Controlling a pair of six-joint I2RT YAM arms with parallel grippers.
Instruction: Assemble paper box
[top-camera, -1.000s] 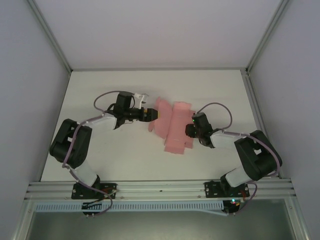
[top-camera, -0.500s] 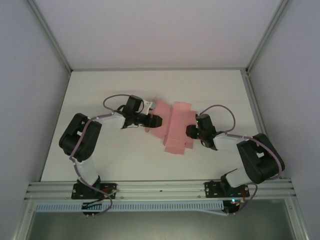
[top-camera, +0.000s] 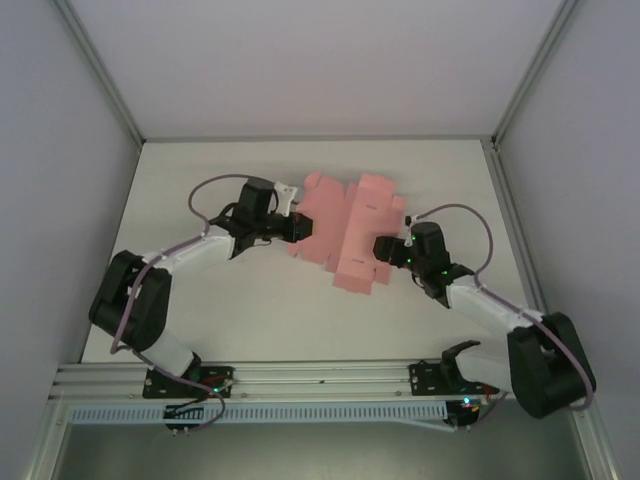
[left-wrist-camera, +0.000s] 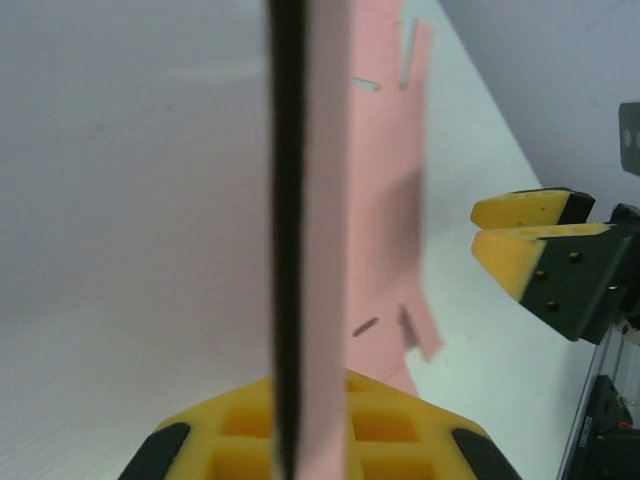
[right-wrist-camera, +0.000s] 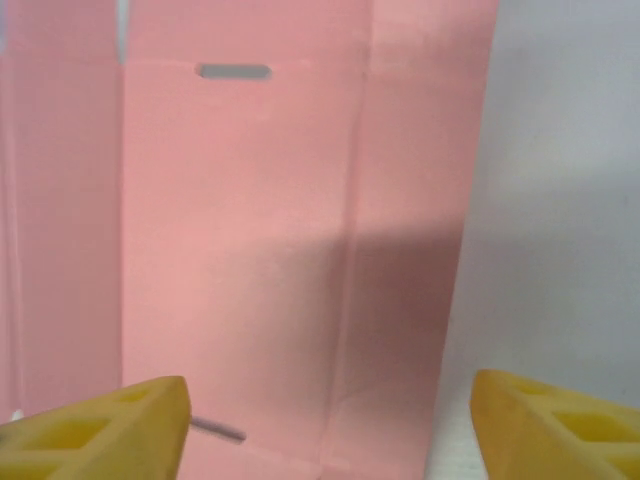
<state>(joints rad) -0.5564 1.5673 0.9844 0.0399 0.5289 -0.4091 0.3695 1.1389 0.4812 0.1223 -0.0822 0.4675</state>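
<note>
- The paper box (top-camera: 345, 235) is an unfolded pink die-cut sheet with flaps and notched edges, held up at its left edge, slantwise over the middle of the white table (top-camera: 200, 190), between the two arms
- The left gripper (top-camera: 298, 228) meets the sheet at its left edge, reaching in from the left side of the table
- In the left wrist view the left gripper (left-wrist-camera: 300, 400) has its yellow fingers pressed together, with the thin pink card (left-wrist-camera: 370, 200) pinched between them; the card runs straight up the view, edge-on, and past the grip it shows short cut slits and small flaps
- The right gripper (top-camera: 383, 250) sits at the right edge of the sheet, near the sheet's lower right part
- In the right wrist view the right gripper (right-wrist-camera: 325, 420) is spread wide, one yellow fingertip (right-wrist-camera: 100, 430) at the lower left and the other at the lower right, holding nothing
- Between those fingertips lies the pink card (right-wrist-camera: 250, 220), with lengthwise fold lines and a short slot (right-wrist-camera: 233, 71) near its far end; bare table shows to the right of it
- From the left wrist view the right gripper (left-wrist-camera: 520, 232) appears at the right, beyond the card's edge; whether its tips touch the card there I cannot tell
</note>
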